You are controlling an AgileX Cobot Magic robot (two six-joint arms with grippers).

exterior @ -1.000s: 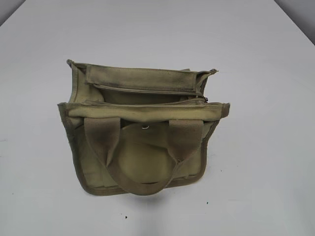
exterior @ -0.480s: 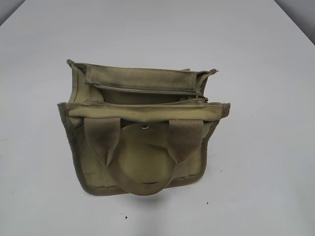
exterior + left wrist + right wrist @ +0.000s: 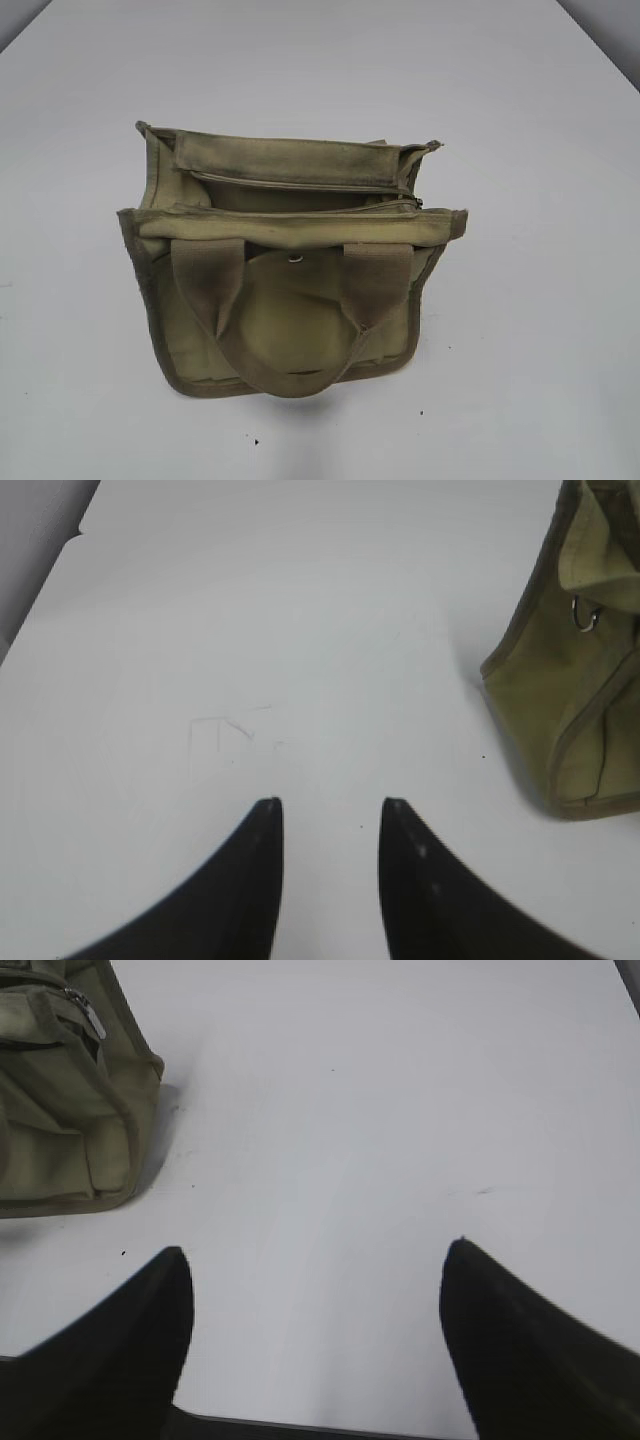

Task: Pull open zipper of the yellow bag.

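The yellow bag stands mid-table in the exterior view, handles hanging toward the camera. Its zipper runs along the top, and the small pull tab sits at the right end. No gripper appears in the exterior view. In the left wrist view my left gripper hovers over bare table, open with nothing between its fingers, and the bag's end lies to the upper right. In the right wrist view my right gripper stands wide open and empty, with the bag and its silver pull tab at upper left.
The white table stretches all around the bag. Its side edges show at the top left and right of the exterior view. A metal ring hangs on the bag's end in the left wrist view.
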